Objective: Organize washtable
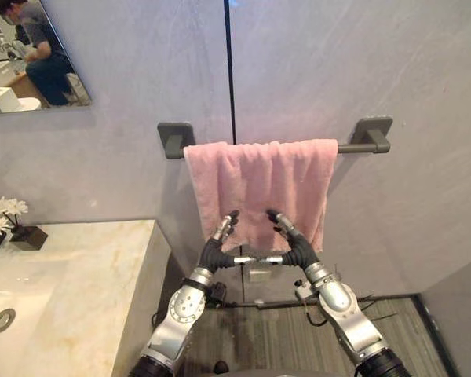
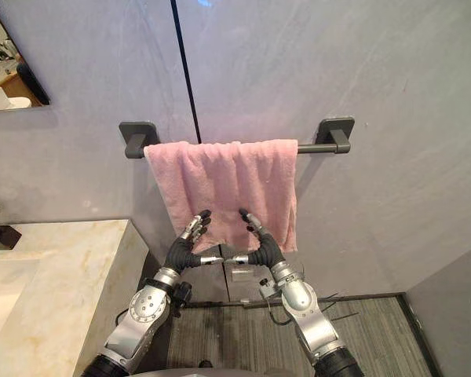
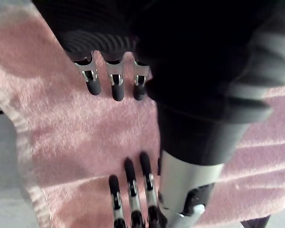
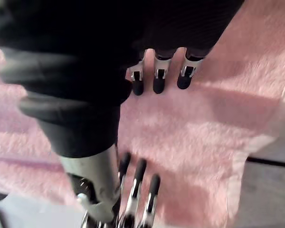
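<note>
Marble counter (image 1: 78,275) is lying at the left. Beside it a pink towel (image 1: 259,181) is hanging over the dark wall bar (image 1: 359,146), looking soft, light and limp. It will probably slide if tugged unevenly, so pinching both lower corners seems best. Left hand (image 1: 213,253) and right hand (image 1: 298,250) are hovering before its lower half, fingers nearly straight, gripping nothing.

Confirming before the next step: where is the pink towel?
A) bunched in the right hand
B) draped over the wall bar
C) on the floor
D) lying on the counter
B: the pink towel hangs over the wall bar; left hand and right hand open before it.
</note>
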